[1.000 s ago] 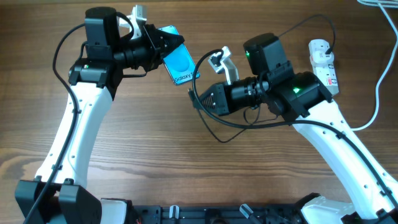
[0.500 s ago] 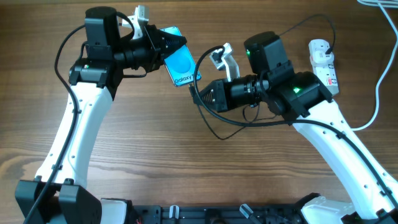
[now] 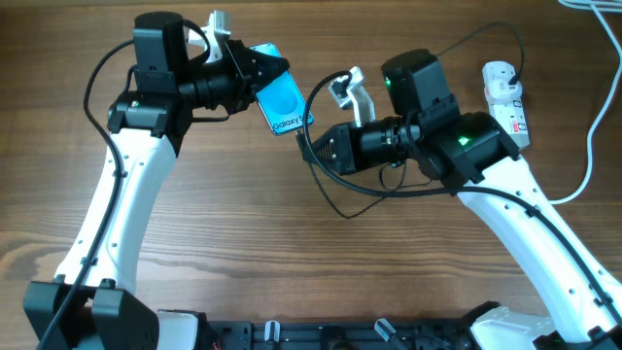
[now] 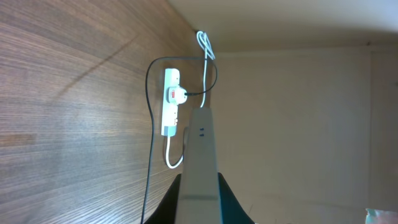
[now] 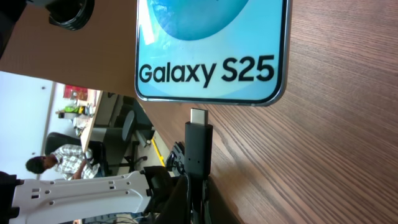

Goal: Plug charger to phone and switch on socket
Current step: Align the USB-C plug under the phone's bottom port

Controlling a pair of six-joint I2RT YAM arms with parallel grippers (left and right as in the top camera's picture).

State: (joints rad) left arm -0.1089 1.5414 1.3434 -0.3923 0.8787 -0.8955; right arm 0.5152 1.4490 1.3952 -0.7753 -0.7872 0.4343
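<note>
My left gripper [image 3: 259,76] is shut on the phone [image 3: 283,103], holding it tilted above the table; its turquoise face reads Galaxy S25 [image 5: 211,50]. In the left wrist view the phone's pale edge [image 4: 200,155] stands between the left gripper's [image 4: 200,190] jaws. My right gripper [image 3: 311,148] is shut on the charger plug [image 5: 198,146]. The plug's metal tip sits just below the phone's bottom edge, with a small gap. The black charger cable [image 3: 342,212] loops under the right arm. The white socket [image 3: 507,101] lies at the far right.
A thick white cord [image 3: 593,146] runs from the table's back right corner toward the right edge. The socket [image 4: 171,102] shows in the left wrist view with a plug and black cable [image 4: 149,124] attached. Both arms crowd the table's middle.
The right gripper with the plug moved slightly toward the phone's lower end, then held still. The left arm and phone have stayed put.
</note>
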